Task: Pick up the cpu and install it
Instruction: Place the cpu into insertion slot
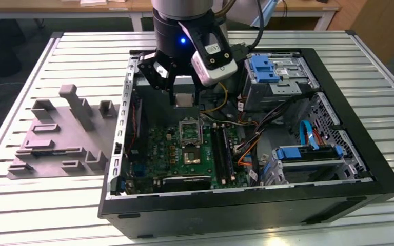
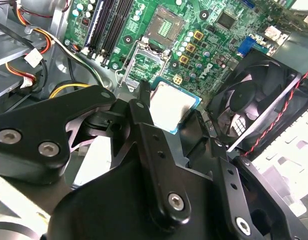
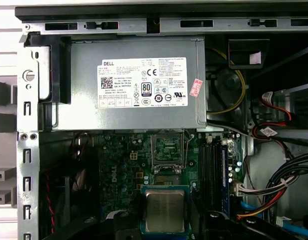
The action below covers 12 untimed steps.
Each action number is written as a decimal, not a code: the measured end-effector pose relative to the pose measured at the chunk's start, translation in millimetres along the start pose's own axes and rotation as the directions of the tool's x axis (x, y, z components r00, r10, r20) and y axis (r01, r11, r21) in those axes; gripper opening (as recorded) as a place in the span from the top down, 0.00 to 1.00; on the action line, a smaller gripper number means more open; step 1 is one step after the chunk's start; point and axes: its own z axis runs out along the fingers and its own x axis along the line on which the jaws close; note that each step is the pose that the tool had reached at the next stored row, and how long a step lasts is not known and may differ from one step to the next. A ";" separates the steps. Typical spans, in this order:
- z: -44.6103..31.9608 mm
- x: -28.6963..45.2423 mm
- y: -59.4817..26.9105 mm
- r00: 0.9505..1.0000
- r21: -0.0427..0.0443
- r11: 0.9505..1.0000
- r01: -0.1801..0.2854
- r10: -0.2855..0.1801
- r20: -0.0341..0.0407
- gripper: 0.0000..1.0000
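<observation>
Your black pincer (image 1: 182, 96) grips the cpu (image 1: 183, 101), a flat square chip with a silvery metal top, above the metal-framed socket (image 1: 189, 129) on the green motherboard (image 1: 173, 156).

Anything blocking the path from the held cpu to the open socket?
Nothing visible. The end effector holds the cpu above the motherboard, and the socket looks open and uncovered, with no cable across it.

Slatted metal table (image 1: 53, 205), pale grey, evenly lit. Behind it: wooden desk (image 1: 135, 6) on white legs, dark floor (image 1: 80, 24), wooden cabinet (image 1: 381, 25) at the exterior view's right.
</observation>
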 end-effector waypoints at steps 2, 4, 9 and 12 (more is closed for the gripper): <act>0.2 0.0 0.0 1.000 0.000 1.000 0.000 0.000 0.000 0.53; 0.9 -0.5 0.0 1.000 0.000 1.000 0.000 0.000 0.000 0.53; 5.9 -2.0 -0.1 1.000 0.000 1.000 0.000 0.000 0.000 0.53; 8.0 -2.3 -1.2 1.000 0.000 1.000 0.000 0.000 0.000 0.53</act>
